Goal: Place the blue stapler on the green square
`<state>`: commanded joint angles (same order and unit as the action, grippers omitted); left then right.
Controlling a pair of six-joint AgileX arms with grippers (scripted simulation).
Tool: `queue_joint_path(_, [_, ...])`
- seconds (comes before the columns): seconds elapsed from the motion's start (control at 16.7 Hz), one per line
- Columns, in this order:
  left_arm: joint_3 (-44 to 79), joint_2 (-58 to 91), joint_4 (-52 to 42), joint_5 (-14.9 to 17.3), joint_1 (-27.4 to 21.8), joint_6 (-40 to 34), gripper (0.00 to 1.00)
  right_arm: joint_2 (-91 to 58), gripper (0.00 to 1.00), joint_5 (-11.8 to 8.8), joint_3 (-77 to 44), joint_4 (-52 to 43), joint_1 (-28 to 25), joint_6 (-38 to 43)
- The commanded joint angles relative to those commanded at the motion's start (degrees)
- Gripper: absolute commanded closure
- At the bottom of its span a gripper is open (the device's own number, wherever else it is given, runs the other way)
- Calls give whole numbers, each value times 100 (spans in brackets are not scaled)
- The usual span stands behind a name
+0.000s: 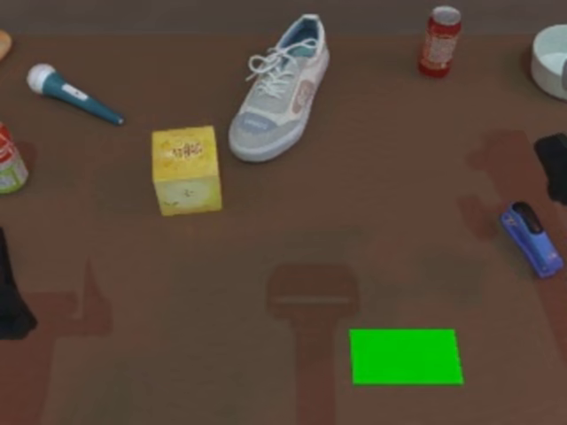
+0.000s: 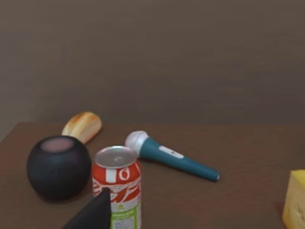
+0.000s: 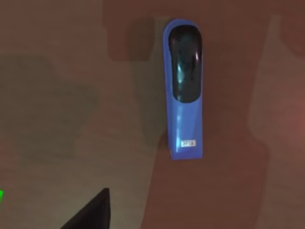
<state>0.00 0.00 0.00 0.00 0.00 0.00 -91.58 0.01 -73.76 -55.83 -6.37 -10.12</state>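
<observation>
Right hand [image 1: 553, 166] above, blue stapler [image 1: 532, 239] just below

A red can [image 2: 117, 183] is seen between a dark round speaker [image 2: 58, 167] and a teal-handled microphone [image 2: 169, 156]; a bread roll [image 2: 82, 126] is set behind.

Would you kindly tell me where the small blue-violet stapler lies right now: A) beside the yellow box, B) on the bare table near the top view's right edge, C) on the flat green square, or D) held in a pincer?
B: the small blue-violet stapler lies on bare table, up and right of the flat green square, unheld.
</observation>
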Motion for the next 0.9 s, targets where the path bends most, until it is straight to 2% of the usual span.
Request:
queue_joint_path(0.24, [0,0,0,0,0,0,0,-1524,0,-6,-1283,-901,-99,-157])
queue_joint_path(0.42, [0,0,0,0,0,0,0,-2139,0,-11,-1837,-1268,-137,-220])
queue_joint_path(0.9, [0,0,0,0,0,0,0,-2273,0,-10,-1864,-1239,-123,-236])
